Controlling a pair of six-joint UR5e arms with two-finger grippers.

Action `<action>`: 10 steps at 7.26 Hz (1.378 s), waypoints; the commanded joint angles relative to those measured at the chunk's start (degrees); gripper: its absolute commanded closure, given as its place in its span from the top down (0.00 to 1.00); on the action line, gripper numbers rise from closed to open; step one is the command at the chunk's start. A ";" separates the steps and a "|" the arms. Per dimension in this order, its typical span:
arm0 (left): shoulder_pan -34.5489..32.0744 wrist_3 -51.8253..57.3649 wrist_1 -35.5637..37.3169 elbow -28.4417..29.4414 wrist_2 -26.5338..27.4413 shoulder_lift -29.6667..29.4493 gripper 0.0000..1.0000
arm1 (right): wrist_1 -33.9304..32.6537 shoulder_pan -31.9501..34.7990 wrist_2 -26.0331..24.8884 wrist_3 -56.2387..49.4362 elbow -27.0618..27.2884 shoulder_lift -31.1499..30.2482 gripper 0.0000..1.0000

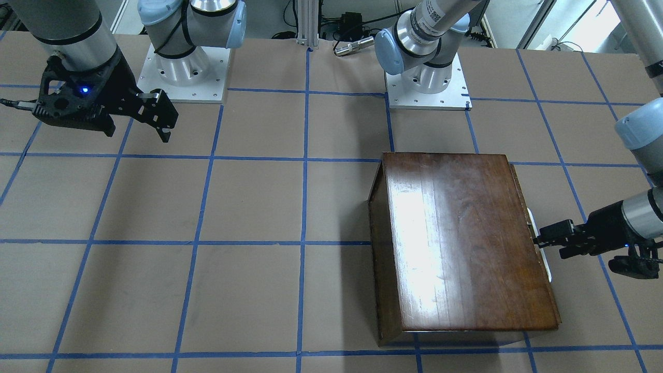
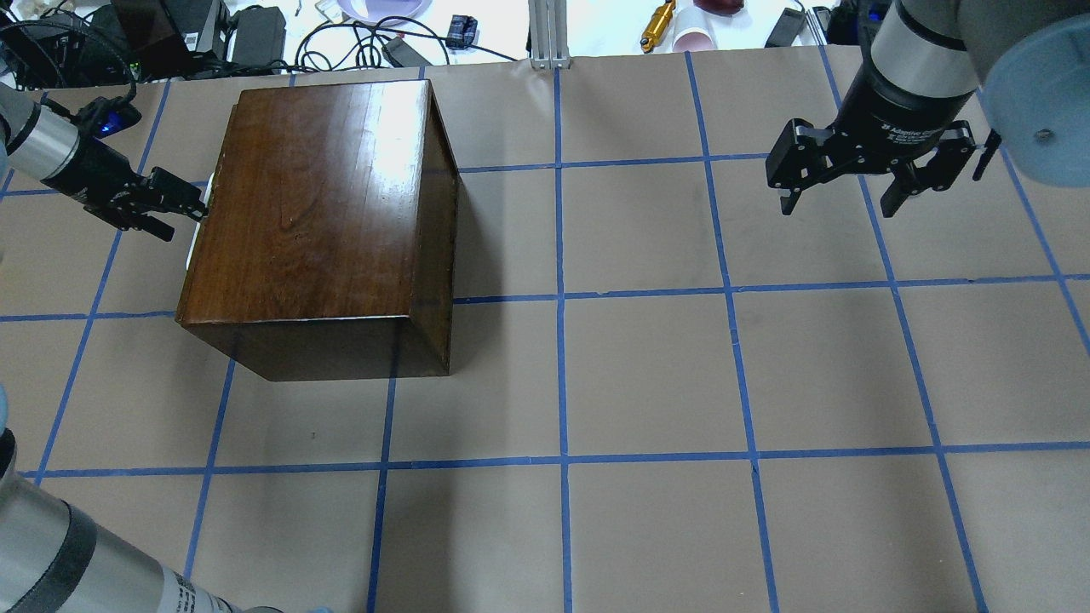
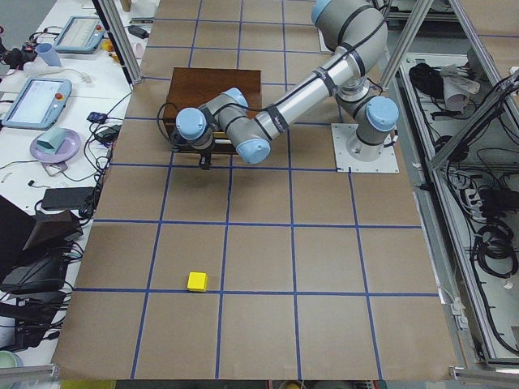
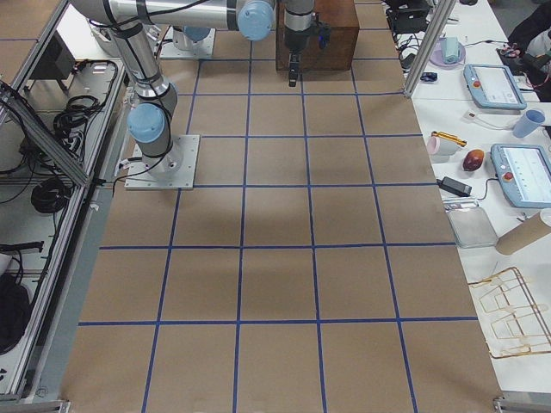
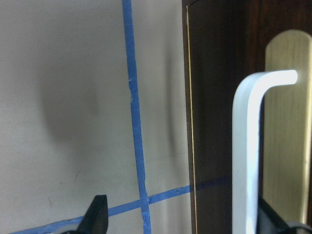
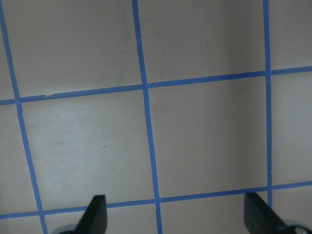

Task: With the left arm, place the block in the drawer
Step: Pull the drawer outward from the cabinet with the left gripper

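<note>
The yellow block (image 3: 197, 281) lies on the table far from the box, toward the table's end on my left, and shows only in the exterior left view. The glossy dark-brown box (image 2: 315, 196) stands on the table with its drawer pushed in. The drawer's dark front (image 5: 214, 122) carries a white handle (image 5: 246, 146). My left gripper (image 2: 192, 209) is open at that front, and the handle lies between its fingertips (image 5: 97, 214), close to the right one. My right gripper (image 2: 843, 200) is open and empty above bare table.
Both arm bases (image 1: 181, 72) stand at the robot's side of the table. Blue tape lines (image 6: 146, 122) grid the brown tabletop. Cables, cups and tablets (image 3: 36, 97) lie on the side benches beyond the table's edges.
</note>
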 commanded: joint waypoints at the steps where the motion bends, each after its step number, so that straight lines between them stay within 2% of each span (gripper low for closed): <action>1: 0.02 0.26 0.58 0.11 0.84 -0.09 1.00 | 0.00 0.03 0.00 0.00 -0.03 0.00 1.00; 5: 0.02 0.79 1.46 0.20 2.51 -0.18 1.00 | 0.00 0.03 0.00 0.00 0.06 0.00 1.00; 7: 0.02 0.70 1.37 2.64 4.61 -0.70 1.00 | 0.00 0.03 0.00 0.00 -0.03 0.00 1.00; 10: 0.10 1.05 1.02 3.28 4.62 -1.32 1.00 | 0.00 0.03 0.00 0.00 -0.03 0.00 1.00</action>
